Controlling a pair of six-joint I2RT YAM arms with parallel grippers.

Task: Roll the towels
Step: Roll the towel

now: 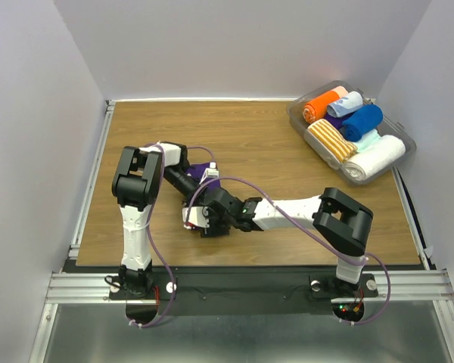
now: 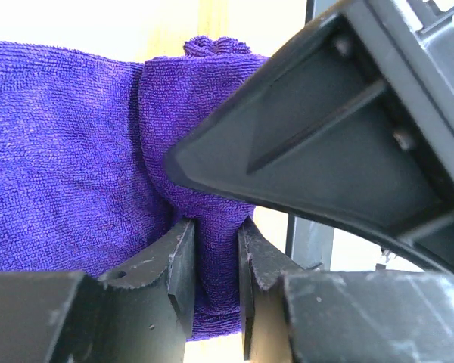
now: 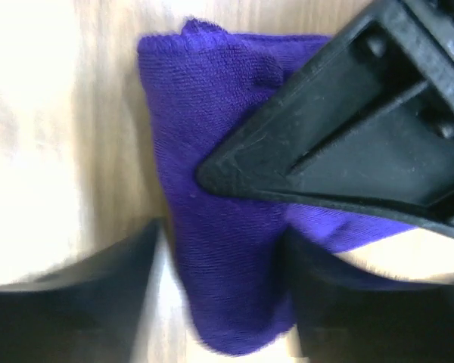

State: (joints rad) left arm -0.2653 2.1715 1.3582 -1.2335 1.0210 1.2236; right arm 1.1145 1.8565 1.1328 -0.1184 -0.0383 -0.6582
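Purple towel (image 1: 200, 168) lies on the tabletop (image 1: 272, 151), well apart from the bin (image 1: 293, 115) where the blue towel (image 1: 362, 121) sits rolled. Left fingers (image 2: 183, 272) pinch its fold. Right fingers (image 3: 98, 302) stand apart, one each side, half hiding it.
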